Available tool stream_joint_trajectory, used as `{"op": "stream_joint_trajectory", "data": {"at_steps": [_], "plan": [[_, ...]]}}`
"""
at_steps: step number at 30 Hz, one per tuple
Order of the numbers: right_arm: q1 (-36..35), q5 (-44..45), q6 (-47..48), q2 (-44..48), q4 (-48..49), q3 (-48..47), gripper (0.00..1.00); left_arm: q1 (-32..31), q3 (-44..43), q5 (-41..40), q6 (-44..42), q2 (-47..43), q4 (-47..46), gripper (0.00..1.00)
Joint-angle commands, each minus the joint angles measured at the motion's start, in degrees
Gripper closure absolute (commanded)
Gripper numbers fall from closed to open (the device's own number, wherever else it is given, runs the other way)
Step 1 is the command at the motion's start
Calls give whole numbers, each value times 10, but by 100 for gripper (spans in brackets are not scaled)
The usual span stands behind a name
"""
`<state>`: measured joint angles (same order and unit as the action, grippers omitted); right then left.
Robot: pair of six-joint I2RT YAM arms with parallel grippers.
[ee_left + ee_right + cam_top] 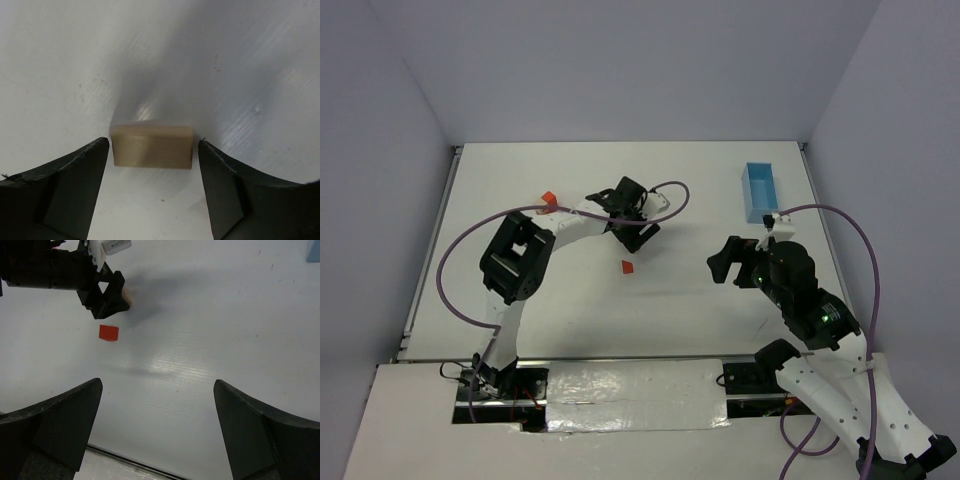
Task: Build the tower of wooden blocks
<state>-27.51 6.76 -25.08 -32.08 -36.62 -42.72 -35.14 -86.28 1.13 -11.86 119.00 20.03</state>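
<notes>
The tan block [152, 150] looks light, hard and smooth — grip its two flat ends. The left pincer [153, 142] sits open around it, not touching; the right pincer [157, 390] gapes empty.

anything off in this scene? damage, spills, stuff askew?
Nothing stands out: no damage, no spill. The tan block lies flat and square between the fingers of the open left claw, with a gap on each side. The near red block and far red block lie apart.
</notes>
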Motion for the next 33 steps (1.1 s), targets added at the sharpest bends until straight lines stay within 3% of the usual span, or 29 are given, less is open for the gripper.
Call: {"op": "stream_joint_trajectory", "data": {"at_steps": [1,6,14,19,20,22,24,25,33], "plan": [[-4,-1,0,1,21,2,0,1,-22,-2,-2,13,-7,16],[-4,-3,0,0,21,2,0,10,-23,14,8,16,-11,24],[-4,-5,1,-1,23,3,0,12,-30,12,10,4,3,62],[-4,-5,1,-1,23,2,0,20,-50,-9,35,-24,15,70],[-4,-5,1,-2,22,3,0,23,-55,-23,46,-36,17,76],[-4,-6,0,-2,22,3,0,46,-83,-73,90,-45,27,80],[-4,-6,1,-2,23,3,0,66,-122,-112,170,-54,54,98],[-4,-6,1,-2,22,2,0,87,-139,-129,194,-54,71,100],[-4,-6,0,-2,23,3,0,209,-173,-258,443,-105,191,100]]}}
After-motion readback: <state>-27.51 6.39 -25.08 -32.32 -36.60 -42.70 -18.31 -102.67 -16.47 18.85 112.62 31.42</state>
